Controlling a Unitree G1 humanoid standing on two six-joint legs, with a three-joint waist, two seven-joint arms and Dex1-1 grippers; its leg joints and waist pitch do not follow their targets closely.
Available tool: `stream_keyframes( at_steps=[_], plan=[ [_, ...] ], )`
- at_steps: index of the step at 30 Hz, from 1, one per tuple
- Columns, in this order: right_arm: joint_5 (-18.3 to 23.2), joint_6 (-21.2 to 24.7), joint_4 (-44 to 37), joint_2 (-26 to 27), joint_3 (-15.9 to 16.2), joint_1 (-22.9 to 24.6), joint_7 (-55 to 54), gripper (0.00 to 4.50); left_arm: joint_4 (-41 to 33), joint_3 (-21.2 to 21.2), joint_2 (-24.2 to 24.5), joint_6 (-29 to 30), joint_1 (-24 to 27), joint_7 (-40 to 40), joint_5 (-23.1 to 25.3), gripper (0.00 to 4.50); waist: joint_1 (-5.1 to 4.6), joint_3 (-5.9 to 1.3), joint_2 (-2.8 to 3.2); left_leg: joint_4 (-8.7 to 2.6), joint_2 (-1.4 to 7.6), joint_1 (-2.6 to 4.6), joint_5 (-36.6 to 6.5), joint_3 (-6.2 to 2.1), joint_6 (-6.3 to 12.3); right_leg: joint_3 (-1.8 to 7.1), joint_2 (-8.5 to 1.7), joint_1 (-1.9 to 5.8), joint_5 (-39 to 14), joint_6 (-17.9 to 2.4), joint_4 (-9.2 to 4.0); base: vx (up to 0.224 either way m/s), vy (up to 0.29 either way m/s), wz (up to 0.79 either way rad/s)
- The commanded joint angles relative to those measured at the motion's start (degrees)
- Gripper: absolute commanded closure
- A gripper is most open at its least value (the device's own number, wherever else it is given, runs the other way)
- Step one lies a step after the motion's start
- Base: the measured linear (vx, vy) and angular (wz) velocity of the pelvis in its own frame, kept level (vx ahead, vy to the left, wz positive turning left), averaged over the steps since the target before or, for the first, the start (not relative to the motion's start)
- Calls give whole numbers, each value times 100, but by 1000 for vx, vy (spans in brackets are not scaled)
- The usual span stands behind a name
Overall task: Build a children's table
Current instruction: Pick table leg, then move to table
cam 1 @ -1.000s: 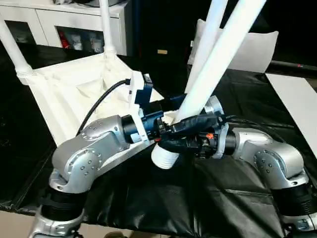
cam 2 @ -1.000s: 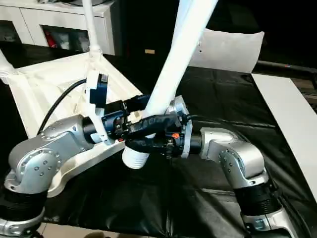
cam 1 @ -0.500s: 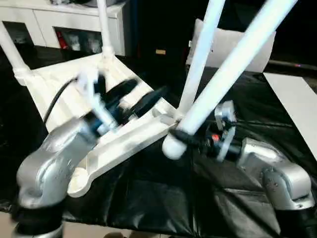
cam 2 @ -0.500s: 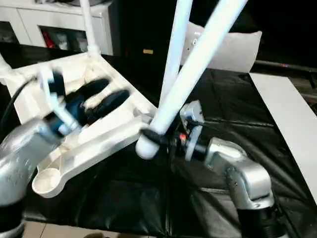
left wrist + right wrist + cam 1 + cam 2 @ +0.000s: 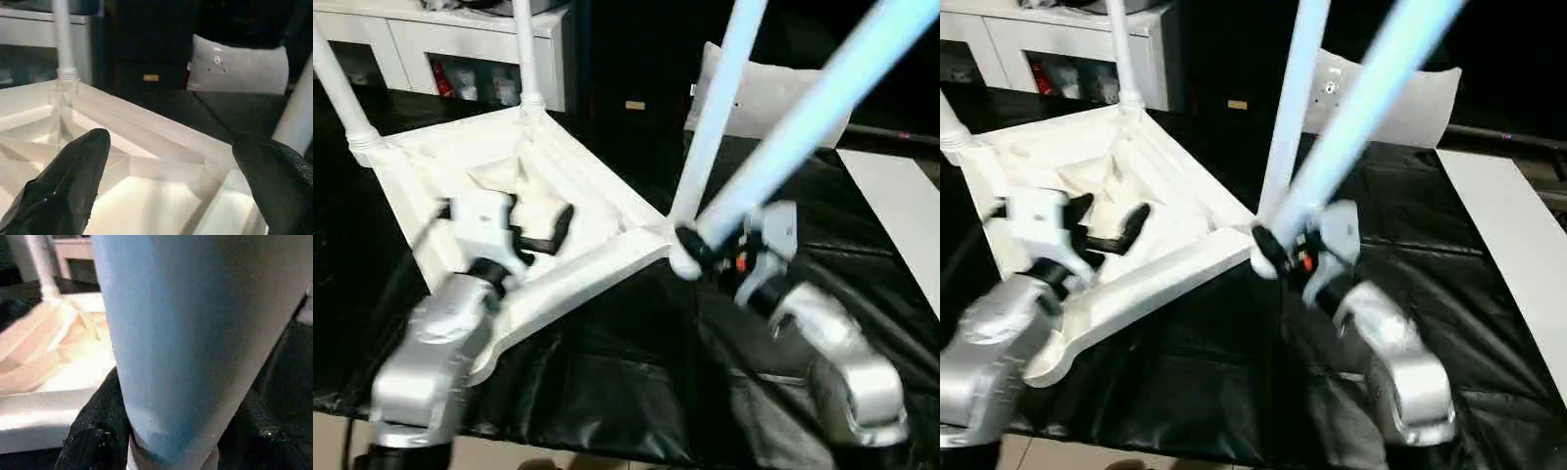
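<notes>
Table top [image 5: 607,259]: smooth white plastic, ribbed, soft sheen. Legs [image 5: 803,117]: smooth, glossy white plastic tubes. Cover [image 5: 636,392]: black sheet, creased, shiny like vinyl. Forearms [image 5: 440,352]: brushed silver metal. Fingers [image 5: 63,191]: matt black, rubbery, finely textured. Cabinet [image 5: 470,39]: white, smooth-painted.

The black-covered desk [image 5: 636,392] carries the white table top [image 5: 558,211], lying underside up with its ribs showing. A flat white panel [image 5: 901,211] lies on the desk's right side, well apart from the top.
</notes>
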Motion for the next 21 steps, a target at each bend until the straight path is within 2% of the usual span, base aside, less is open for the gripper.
stream_keyframes(
  at_steps=[1,2,3,4,5,6,7,8,9,10,11,12,13,14,15,16,17,18,19,20,21],
  plan=[
    [-179,-56,11,31,66,-27,-130,259,171,-28,-25,-71,2,129,192,0,136,-276,17,-68,326,-201,-118,-221,673,893,-1381,455,-2868,-986,-802,-11,95,3],
    [-209,-70,34,38,86,-29,-166,259,244,-14,-49,-99,-17,168,234,0,128,-277,49,-131,349,-162,-96,-208,693,815,-1311,430,-2691,-1120,-778,-21,131,9],
    [-195,-87,38,44,81,-32,-164,259,262,-13,-47,-107,-21,171,249,0,66,-295,95,-295,348,-64,-57,-133,802,625,-1068,367,-2199,-1272,-676,-21,131,9],
    [-166,-129,52,61,72,-40,-166,259,316,-5,-39,-122,-30,175,281,0,-38,-296,124,-431,307,36,-23,-29,1009,441,-843,297,-1758,-1300,-567,-21,147,11],
    [-163,-140,60,65,70,-48,-175,259,354,0,-38,-126,-37,182,316,0,-111,-295,148,-485,258,102,-38,33,1222,340,-742,250,-1468,-1271,-505,-27,160,5],
    [-168,-141,64,61,71,-53,-176,259,363,0,-34,-123,-41,184,327,0,-147,-277,135,-517,240,119,-146,59,1309,307,-720,226,-1469,-1222,-509,-27,160,5],
    [-179,-143,77,54,75,-64,-175,259,378,-2,-25,-117,-47,186,345,0,-166,-245,114,-525,221,143,-524,101,1324,314,-802,232,-1743,-1100,-592,-49,178,4],
    [-202,-84,88,60,63,-68,-227,259,392,2,-26,-125,-50,185,365,0,-169,-215,115,-489,247,163,-976,84,1137,394,-1000,270,-2149,-982,-729,-58,182,6],
    [-206,-80,91,64,56,-66,-240,259,387,8,-31,-119,-47,188,362,0,-169,-215,115,-489,247,163,-976,84,1137,394,-1000,270,-2149,-982,-729,-58,182,6],
    [-219,-83,95,75,46,-61,-255,259,390,14,-42,-126,-43,193,369,0,-187,-190,106,-431,287,131,-1337,4,885,477,-1203,369,-2556,-829,-861,-58,189,-1],
    [-207,-41,121,100,13,-67,-277,259,394,19,-52,-132,-40,192,381,0,-214,-158,161,-462,330,151,-1737,-63,602,427,-1255,400,-3023,-540,-937,-62,204,-6],
    [-205,-34,123,101,11,-68,-278,259,394,19,-53,-132,-40,192,382,0,-269,-165,185,-551,310,188,-1958,-50,519,317,-1105,378,-2950,-450,-880,-62,204,-6],
    [-185,38,163,108,-21,-87,-299,259,398,18,-59,-137,-39,188,391,0,-488,-183,367,-774,309,575,-2721,282,-167,60,-439,-46,-2494,-226,-540,-71,216,-4],
    [-181,64,194,106,-34,-102,-307,259,400,18,-61,-139,-37,184,394,0,-531,-154,264,-1127,461,367,-3571,558,-669,-365,-155,-64,-1543,-130,165,-79,203,-25],
    [-181,64,194,106,-34,-102,-307,259,400,18,-61,-139,-37,184,394,0,-472,-157,281,-1281,560,248,-3813,675,-869,-511,-173,-2,-1137,-157,518,-79,203,-25],
    [-177,59,223,102,-40,-116,-311,259,407,21,-67,-145,-38,179,399,0,-349,-96,292,-1498,674,50,-4251,924,-1209,-711,-267,161,-1041,-293,844,-131,152,-51],
    [-170,40,244,99,-45,-129,-307,259,416,23,-71,-149,-43,172,404,0,-195,-137,223,-1610,670,-38,-4313,1224,-1632,-823,-279,393,-1432,-397,1020,-134,100,-53],
    [-166,17,257,98,-51,-125,-308,259,419,24,-74,-146,-44,161,405,0,-212,-195,137,-1620,647,15,-3791,1333,-2027,-674,-360,468,-1867,-519,949,-134,100,-53],
    [-161,3,263,95,-52,-121,-310,259,420,26,-80,-144,-45,153,411,0,15,-374,-267,6,567,422,-1975,894,-2054,311,-1708,-73,-4688,-327,-88,-27,49,-51],
    [-160,-7,263,92,-53,-114,-316,259,420,29,-83,-139,-46,145,415,0,15,-412,-147,1088,-62,-561,-1023,-286,-233,829,-2135,564,-4921,134,-645,64,43,-73],
    [-158,-7,262,91,-53,-109,-319,259,419,28,-81,-135,-47,140,420,0,15,-412,-147,1088,-62,-561,-1023,-286,-233,829,-2135,564,-4921,134,-645,64,43,-73]
  ],
)
